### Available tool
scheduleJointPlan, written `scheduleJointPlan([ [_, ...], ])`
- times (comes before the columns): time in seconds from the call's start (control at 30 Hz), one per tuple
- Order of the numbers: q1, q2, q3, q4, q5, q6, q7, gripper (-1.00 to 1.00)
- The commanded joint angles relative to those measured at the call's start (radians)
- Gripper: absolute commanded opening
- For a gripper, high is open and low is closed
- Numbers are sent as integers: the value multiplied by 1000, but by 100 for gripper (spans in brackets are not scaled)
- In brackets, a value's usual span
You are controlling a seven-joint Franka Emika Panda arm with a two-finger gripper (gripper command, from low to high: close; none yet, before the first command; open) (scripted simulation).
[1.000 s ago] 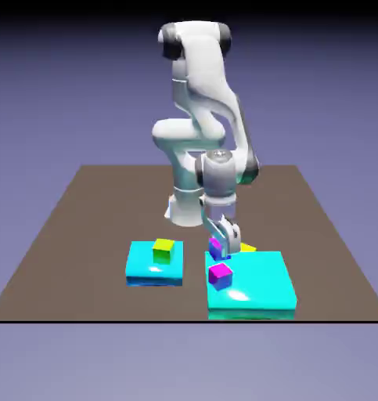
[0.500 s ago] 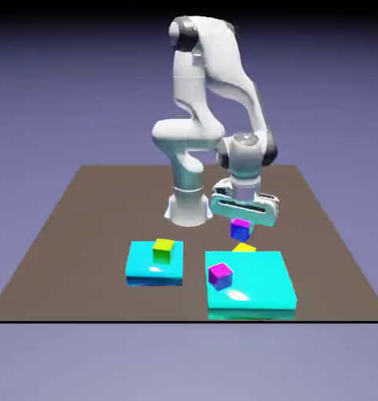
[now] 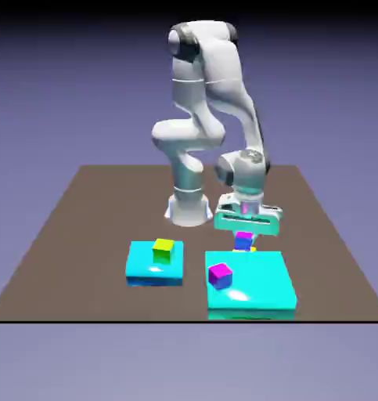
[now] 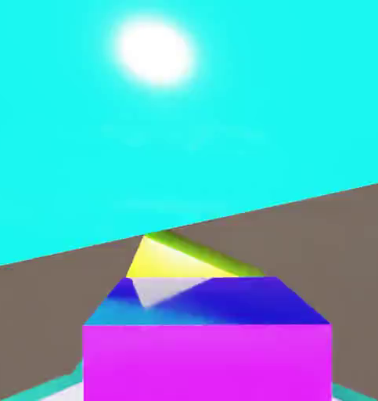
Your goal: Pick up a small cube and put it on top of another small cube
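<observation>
In the exterior view, the arm (image 3: 237,94) rises from its base at the far part of the brown table (image 3: 98,227) and reaches down on the exterior view's right, the gripper (image 3: 244,239) pointing at the table. The violet cube (image 3: 243,241) is at the fingers, beneath the wide body of the hand, with its magenta-lit top and blue-violet front face showing. Just below it, a thin strip of the yellow cube (image 3: 252,250) shows, behind the far edge of the large cyan block (image 3: 258,290); the rest is covered from this side. Whether the violet cube touches the yellow one cannot be made out.

The magenta cube (image 3: 220,276) stands on the large block, near its edge on the exterior view's left. The lime cube (image 3: 163,250) stands on the small cyan block (image 3: 140,265), well apart from the gripper, on the exterior view's left.

In the hand view, the violet cube fills the lower middle — a broad magenta face at the bottom, a foreshortened blue face above it. A pale wedge and a light-blue patch mark the blue face. Beyond its upper edge appears a corner of the yellow cube, bright on one face and olive-green on another. Slivers of pale and teal finger show on both sides of the violet cube. The fingers flank it — but whether they pinch it or stand slightly clear cannot be told. Cyan surface with a round white highlight fills the upper part.
</observation>
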Motion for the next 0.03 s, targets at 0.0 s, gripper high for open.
scheduleJointPlan([
  [0.0, -1, 0, 0, 0, 0, 0, 0, 100],
])
